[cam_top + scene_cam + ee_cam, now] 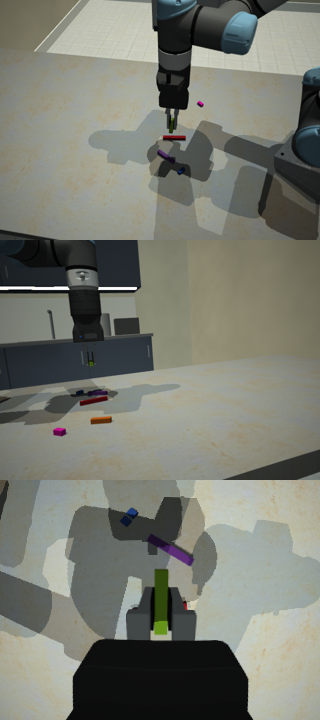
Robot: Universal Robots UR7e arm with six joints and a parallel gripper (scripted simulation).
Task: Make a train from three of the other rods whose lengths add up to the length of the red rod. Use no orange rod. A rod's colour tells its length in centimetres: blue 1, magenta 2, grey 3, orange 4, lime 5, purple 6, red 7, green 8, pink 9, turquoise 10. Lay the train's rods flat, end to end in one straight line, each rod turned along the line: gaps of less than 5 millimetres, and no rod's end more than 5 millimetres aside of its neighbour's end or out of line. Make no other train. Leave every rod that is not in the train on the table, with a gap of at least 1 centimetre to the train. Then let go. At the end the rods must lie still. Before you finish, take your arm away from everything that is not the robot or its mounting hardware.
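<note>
Our gripper held the lime rod aloft.
No train was laid; lime, the magenta rod and the blue rod all awaited placing.

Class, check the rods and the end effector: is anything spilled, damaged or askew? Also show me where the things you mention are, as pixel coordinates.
Nothing looks spilled or damaged. The purple rod (pixel 166 156) (pixel 97 393) (pixel 170 550) lies slanted relative to the red rod (pixel 174 137) (pixel 93 400) (pixel 185 605), ordinary before assembly. The end effector (pixel 171 127) (pixel 90 364) (pixel 161 600) grips the lime rod (pixel 171 126) (pixel 91 363) (pixel 161 597).
</note>
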